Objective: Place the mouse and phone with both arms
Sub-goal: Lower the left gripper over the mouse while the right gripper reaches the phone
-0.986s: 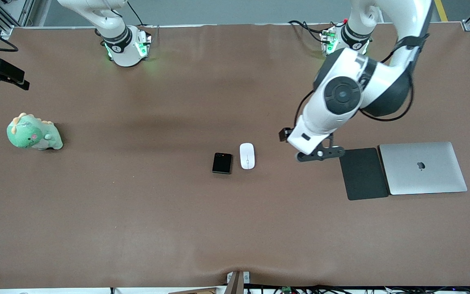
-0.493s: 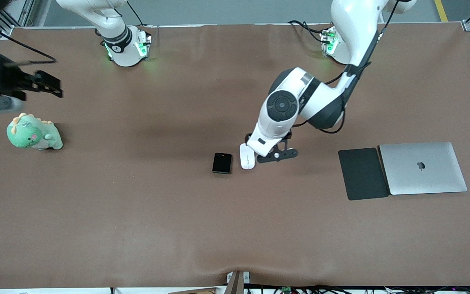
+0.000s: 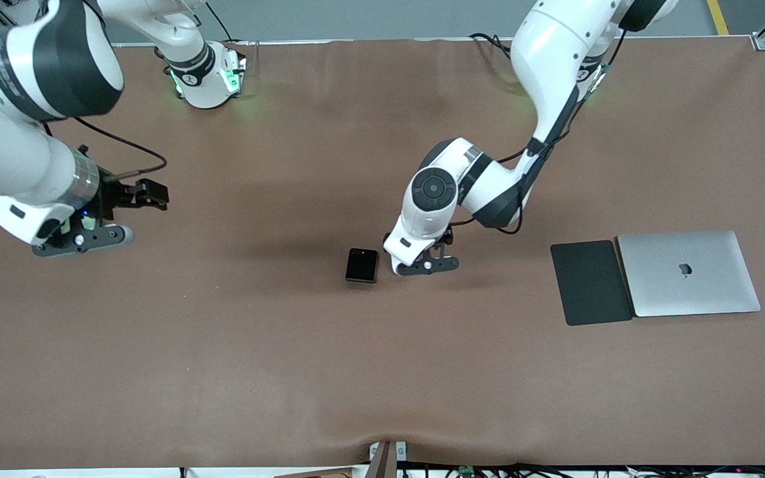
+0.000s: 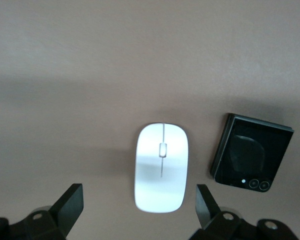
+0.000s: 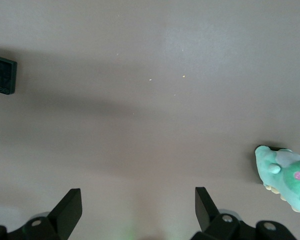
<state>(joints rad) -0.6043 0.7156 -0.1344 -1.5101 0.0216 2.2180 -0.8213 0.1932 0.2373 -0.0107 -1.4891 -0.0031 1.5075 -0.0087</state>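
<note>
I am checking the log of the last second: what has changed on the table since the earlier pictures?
The left hand swung from beside the dark pad to over the mouse, fingers open, nothing gripped. The right hand came further into view and now hangs to the side of the green plush toy, open too. The phone, mouse, pad and laptop stayed put.

I see two arms with glossy white shells and black bands at the joints; the left arm has a round dark grey cap with a small centre dot on one joint; a thin black cable runs along each arm; green lights glow at both bases; the right arm shows a small blue light near its wrist; the finger brackets are black, with silver screws.
</note>
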